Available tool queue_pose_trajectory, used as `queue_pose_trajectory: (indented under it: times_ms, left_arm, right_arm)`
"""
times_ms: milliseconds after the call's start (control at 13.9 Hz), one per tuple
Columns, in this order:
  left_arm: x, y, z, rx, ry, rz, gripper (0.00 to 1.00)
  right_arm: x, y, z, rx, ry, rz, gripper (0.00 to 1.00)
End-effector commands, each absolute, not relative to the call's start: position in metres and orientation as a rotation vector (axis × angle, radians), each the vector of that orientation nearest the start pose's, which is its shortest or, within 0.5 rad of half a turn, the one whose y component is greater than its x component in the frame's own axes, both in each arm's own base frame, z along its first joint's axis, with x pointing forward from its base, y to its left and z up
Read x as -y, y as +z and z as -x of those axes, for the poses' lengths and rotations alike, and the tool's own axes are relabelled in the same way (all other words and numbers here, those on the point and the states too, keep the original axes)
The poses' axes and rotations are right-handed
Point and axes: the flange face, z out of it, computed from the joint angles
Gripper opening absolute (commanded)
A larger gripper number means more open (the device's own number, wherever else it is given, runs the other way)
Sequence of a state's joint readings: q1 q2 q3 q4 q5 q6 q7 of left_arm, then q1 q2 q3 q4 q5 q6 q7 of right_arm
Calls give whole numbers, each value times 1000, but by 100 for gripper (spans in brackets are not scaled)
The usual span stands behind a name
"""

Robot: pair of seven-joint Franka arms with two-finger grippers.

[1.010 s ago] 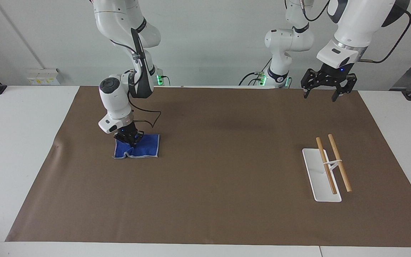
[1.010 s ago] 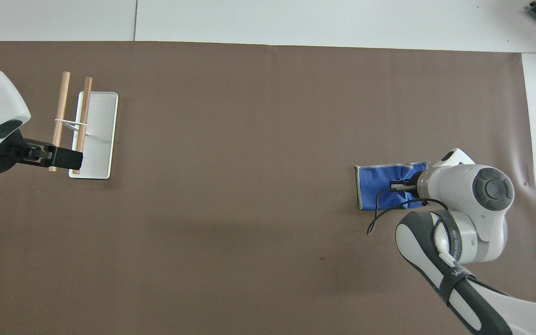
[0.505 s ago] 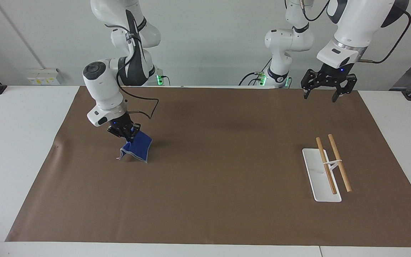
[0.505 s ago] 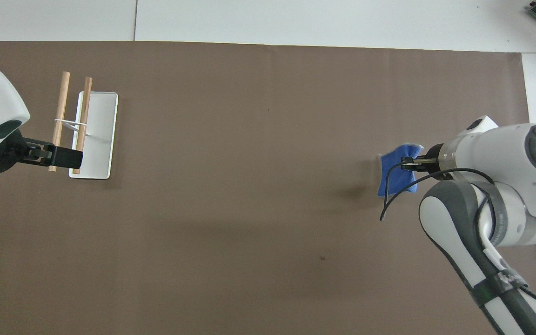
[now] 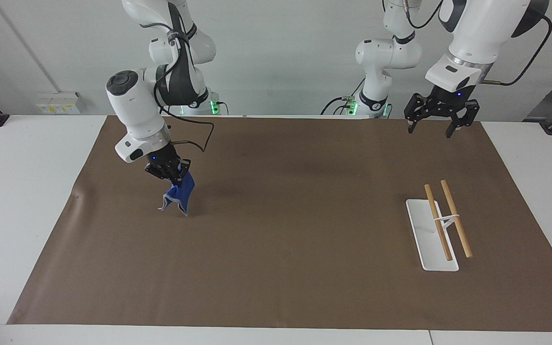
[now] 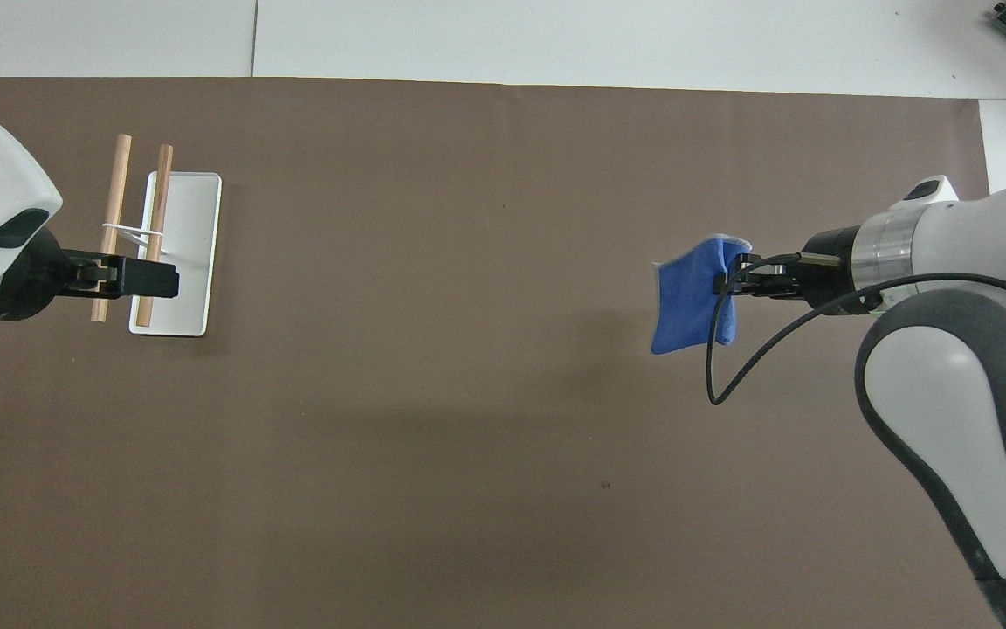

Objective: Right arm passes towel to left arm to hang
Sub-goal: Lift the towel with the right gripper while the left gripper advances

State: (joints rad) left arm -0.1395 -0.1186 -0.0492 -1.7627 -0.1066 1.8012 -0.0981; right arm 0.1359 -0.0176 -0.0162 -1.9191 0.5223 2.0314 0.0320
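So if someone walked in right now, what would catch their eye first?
Probably the blue towel, pinched in the right gripper and dangling over the brown mat at the right arm's end. Next, the white rack with two wooden bars at the left arm's end, with the left gripper hanging open in the air, empty.

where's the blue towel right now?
The small royal-blue cloth towel hangs from the shut right gripper, above the brown mat at the right arm's end of the table, away from the wooden two-bar rack.
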Motion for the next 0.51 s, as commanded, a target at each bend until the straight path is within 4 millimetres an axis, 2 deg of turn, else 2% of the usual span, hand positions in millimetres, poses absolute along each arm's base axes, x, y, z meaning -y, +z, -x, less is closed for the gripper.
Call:
queue_pose_trajectory:
  times_ms: [0,72,289,433]
  left_arm:
    - [121,606,-508,225,-283,3372,100]
    - [138,600,-499,366,-296,3415,100]
    - [179,577,-473,638,-313,3435,100]
    - [202,573,-464,989,-295,3439,100]
  right_arm:
    - [-125,525,-564,-165,-96,2473,0]
    - [-132,528,-564,-189,-84,2406,0]
    - [-154,540,-559,-252,-46,2213,0]
    - [-169,546,-553,-277,-18,2119,0]
